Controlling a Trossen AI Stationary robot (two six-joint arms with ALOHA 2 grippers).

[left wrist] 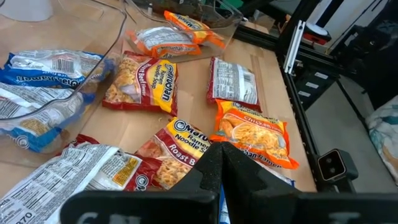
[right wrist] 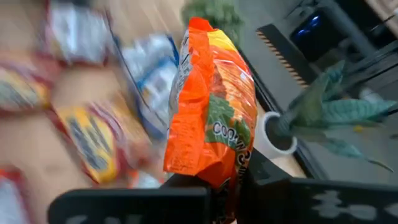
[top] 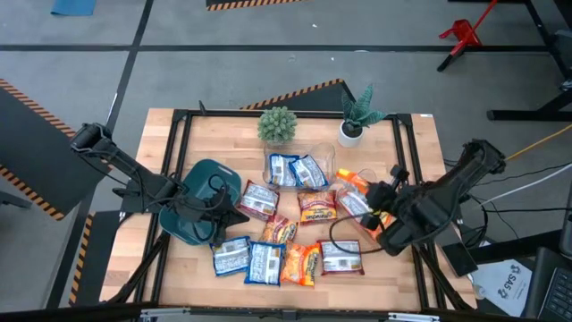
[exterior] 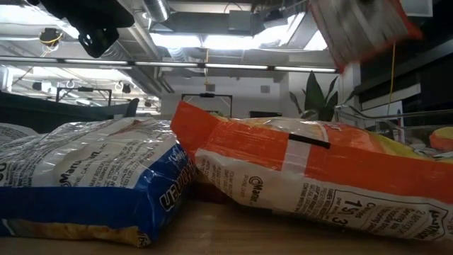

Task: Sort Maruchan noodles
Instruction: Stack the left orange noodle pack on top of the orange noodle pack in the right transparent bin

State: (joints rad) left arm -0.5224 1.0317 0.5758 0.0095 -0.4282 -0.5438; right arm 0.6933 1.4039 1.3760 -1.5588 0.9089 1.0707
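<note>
Right tool [top: 374, 213] hangs above the right part of the worktop [top: 402, 179], its fingers closed on an orange packet [right wrist: 211, 106], which stands up on edge between them in the right wrist view; the low view catches the same packet [exterior: 364, 28] high at upper right. Left tool [top: 234, 215] sits over the left side, at the right edge of the dark teal bin [top: 201, 183]; its fingers [left wrist: 217, 168] meet in a point with nothing between them.

Nearest the front edge lies a row of Maruchan noodles: two blue-and-white packets [top: 231, 257] and [top: 264, 262], an orange-yellow chicken packet [top: 302, 264], and a red-brown packet face down [top: 340, 258]. In the low view a blue-and-white packet [exterior: 92, 184] and an orange one [exterior: 311, 177] fill the foreground, touching each other.

Farther in, a roast-beef packet [top: 280, 231] lies beside a beef packet [top: 316, 206], with another red-brown packet [top: 258, 199] to their left, next to the bin. Beyond these a clear plastic tub [top: 313, 154] holds two blue-and-white packets [top: 296, 170]. A second clear tub [left wrist: 225, 26], to the right, holds orange packets [left wrist: 180, 34].

At the far edge stand a round green succulent [top: 277, 125] and a leafy plant in a white pot [top: 350, 132].
</note>
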